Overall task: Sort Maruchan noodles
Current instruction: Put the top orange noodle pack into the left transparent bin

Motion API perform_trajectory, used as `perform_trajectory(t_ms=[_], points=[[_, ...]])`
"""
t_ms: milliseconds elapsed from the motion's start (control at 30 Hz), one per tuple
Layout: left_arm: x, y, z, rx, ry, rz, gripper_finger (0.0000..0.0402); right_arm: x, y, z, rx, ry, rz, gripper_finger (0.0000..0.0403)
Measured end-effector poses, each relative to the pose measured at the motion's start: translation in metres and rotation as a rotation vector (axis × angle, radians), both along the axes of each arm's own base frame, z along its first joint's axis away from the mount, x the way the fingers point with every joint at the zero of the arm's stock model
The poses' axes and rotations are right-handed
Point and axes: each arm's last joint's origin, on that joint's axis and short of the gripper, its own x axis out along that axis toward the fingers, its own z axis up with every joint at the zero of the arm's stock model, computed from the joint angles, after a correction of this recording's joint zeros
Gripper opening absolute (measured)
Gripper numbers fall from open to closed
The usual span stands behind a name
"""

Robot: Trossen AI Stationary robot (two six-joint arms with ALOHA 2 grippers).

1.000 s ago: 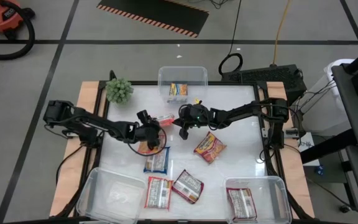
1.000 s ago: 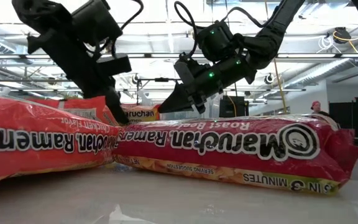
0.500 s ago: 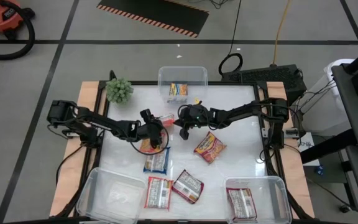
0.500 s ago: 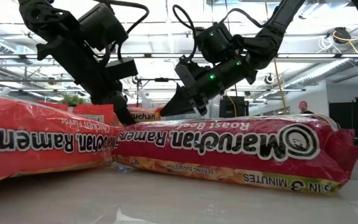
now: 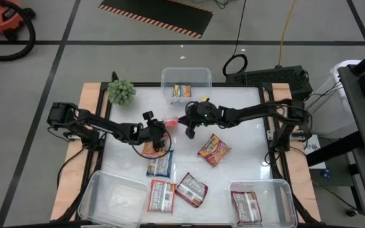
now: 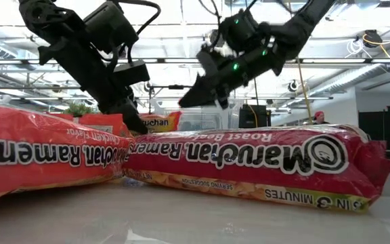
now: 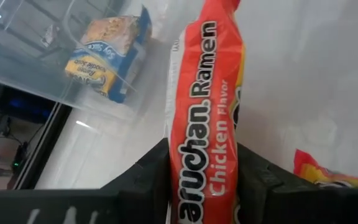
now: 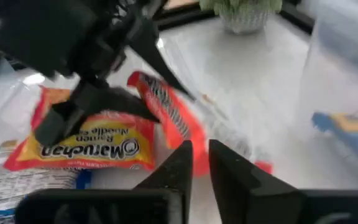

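High view: the left gripper (image 5: 159,126) is pinching an orange chicken packet (image 5: 168,122) at table centre; the right gripper (image 5: 189,124) is hovering at its 3 o'clock.

Left wrist view: the fingers (image 7: 148,177) are clamping the packet on edge.

Right wrist view: the right fingers (image 8: 225,163) are standing narrowly parted, empty.

Judgement: light, crinkly, slippery, brittle; grip a sealed end.

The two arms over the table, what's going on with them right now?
They are sorting ramen packets into clear tubs. The left tool is clamped on an orange chicken packet near the table's middle. The right tool hangs close beside it, holding nothing visible. Other packets lie loose on the white table; the back tub and the front right tub each hold one.
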Motion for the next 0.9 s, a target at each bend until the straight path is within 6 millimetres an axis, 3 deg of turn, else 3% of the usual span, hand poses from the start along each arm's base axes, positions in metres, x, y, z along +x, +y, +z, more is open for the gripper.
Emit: perform_trajectory(t_ms=[167,400,533,767,900], points=[[-0.005,-0.008,0.017,-0.035,-0.015,-0.045,0.0135,-0.02,0.003,0.035,-0.043,0.013,0.009,0.0092],[-0.023,-0.018,0.071,-0.079,-0.063,-0.022,0.0136,-0.051,0.009,0.078,-0.094,0.002,-0.013,0.0122],[-0.04,-0.025,0.106,-0.181,-0.124,0.018,0.0137,-0.065,0.017,0.091,-0.09,0.022,0.004,0.0125],[-0.076,-0.044,0.171,-0.567,-0.15,-0.027,0.0137,-0.08,0.037,0.104,-0.087,0.036,0.065,0.0118],[-0.096,-0.057,0.203,-0.708,-0.18,-0.109,0.0138,-0.083,0.044,0.097,-0.086,0.048,0.091,0.0117]])
